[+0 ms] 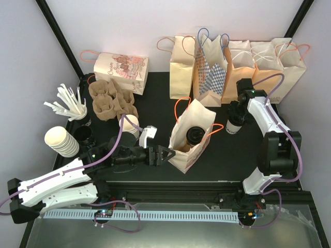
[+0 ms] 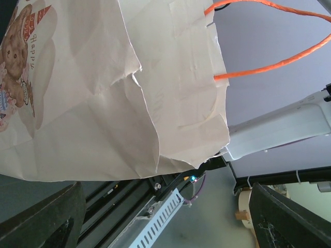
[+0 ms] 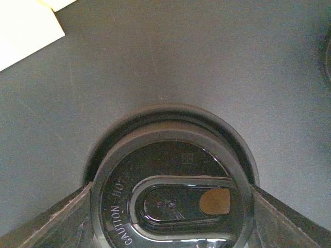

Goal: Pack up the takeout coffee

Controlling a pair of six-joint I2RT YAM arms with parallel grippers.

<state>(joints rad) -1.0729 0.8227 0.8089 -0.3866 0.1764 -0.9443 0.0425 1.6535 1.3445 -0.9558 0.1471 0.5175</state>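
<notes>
The takeout coffee has "CAUTION HOT" embossed on its lid. The bear-printed paper bag reads "Happy".

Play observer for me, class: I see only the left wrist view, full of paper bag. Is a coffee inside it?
Observer: Yes. The top view shows a lidded coffee standing in the open bag.
Operator: Any more to pack?
Observer: A second coffee stands right of the bag, and the right jaws flank its lid.
Operator: Where are my left jaws?
Observer: Open, at the bag's near-left corner.
</notes>
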